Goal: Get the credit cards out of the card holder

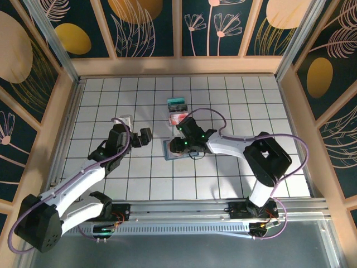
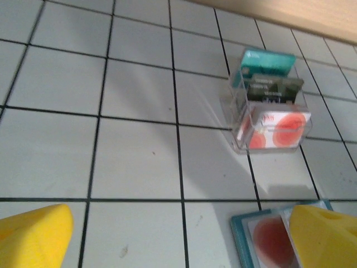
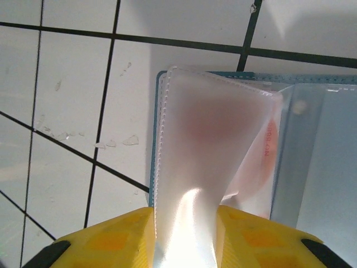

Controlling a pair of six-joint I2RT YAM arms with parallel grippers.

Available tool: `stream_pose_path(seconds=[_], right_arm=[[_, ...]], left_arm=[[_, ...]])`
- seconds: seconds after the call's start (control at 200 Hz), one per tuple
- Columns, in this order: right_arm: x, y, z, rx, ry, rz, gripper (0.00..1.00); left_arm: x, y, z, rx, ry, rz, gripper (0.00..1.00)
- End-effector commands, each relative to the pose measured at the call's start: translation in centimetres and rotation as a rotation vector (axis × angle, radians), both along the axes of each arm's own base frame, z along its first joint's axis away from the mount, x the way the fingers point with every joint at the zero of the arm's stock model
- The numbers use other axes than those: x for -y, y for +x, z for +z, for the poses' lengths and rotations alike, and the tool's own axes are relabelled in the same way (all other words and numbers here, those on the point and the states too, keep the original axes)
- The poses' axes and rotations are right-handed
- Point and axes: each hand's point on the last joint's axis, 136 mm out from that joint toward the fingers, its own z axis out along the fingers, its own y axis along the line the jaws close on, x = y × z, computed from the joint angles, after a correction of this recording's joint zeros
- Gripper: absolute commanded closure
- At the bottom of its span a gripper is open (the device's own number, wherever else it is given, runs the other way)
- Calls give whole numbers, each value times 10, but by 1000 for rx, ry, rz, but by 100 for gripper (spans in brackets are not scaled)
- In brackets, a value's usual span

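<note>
Hold the right gripper point(image 3: 187, 237) pinched on the clear sleeve point(image 3: 206, 145). Lift it only slightly, so the whitish-pink card point(image 2: 269, 243) inside can slide free. The left gripper point(image 2: 178, 237) stands released, left of the work. The slate-blue card holder point(image 1: 169, 149) lies open mid-table. Beyond it, a clear stand point(image 2: 237, 111) carries a teal card point(image 2: 268, 60).

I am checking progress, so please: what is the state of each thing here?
card holder: open, lying flat.
plastic sleeve: lifted, pinched by right jaws.
red-marked card: inside holder.
right gripper: shut on plastic sleeve.
left gripper: jaws open, empty.
clear stand: upright, filled.
</note>
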Motion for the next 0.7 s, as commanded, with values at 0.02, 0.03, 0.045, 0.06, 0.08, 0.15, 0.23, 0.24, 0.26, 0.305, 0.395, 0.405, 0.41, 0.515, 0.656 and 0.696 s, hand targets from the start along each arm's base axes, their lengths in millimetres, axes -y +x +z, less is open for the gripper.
stream_pose_path(seconds=[0.02,0.03,0.045,0.06,0.08,0.15,0.23,0.24,0.26,0.305,0.395,0.405,0.41,0.515,0.656,0.696], right_arm=[[-3,2,21,16,105,23,66],[-3,3,21,15,109,24,66],[-2,3,21,14,113,24,66],[-1,3,21,12,116,24,66],[-1,4,21,12,121,24,66],[4,6,21,5,134,22,66],[9,8,20,-1,148,18,66],[10,8,19,-3,150,16,66],[11,9,19,-5,154,16,66],[13,10,19,-9,165,14,66],[15,11,19,-16,187,12,66],[15,11,19,-18,188,12,66],[15,11,19,-17,189,13,66],[20,13,17,-22,193,3,66],[31,15,13,-15,150,-23,65],[36,15,12,-12,134,-31,64]], left_arm=[[9,-5,-16,-41,9,0,1],[10,-6,-17,-44,11,-1,1],[11,-6,-18,-47,13,2,1],[11,-6,-19,-50,14,4,1],[11,-6,-21,-55,16,9,1],[13,-6,-26,-68,29,16,1],[15,-6,-32,-87,54,24,1],[15,-6,-33,-90,58,24,1],[16,-6,-36,-97,69,23,1],[17,-6,-41,-112,89,24,1],[23,-8,-51,-138,134,13,1],[24,-8,-52,-141,138,10,1],[25,-8,-52,-142,140,8,1],[36,-9,-59,-146,175,-12,1],[52,-8,-66,-147,231,-38,1],[56,-6,-66,-144,245,-42,1]])
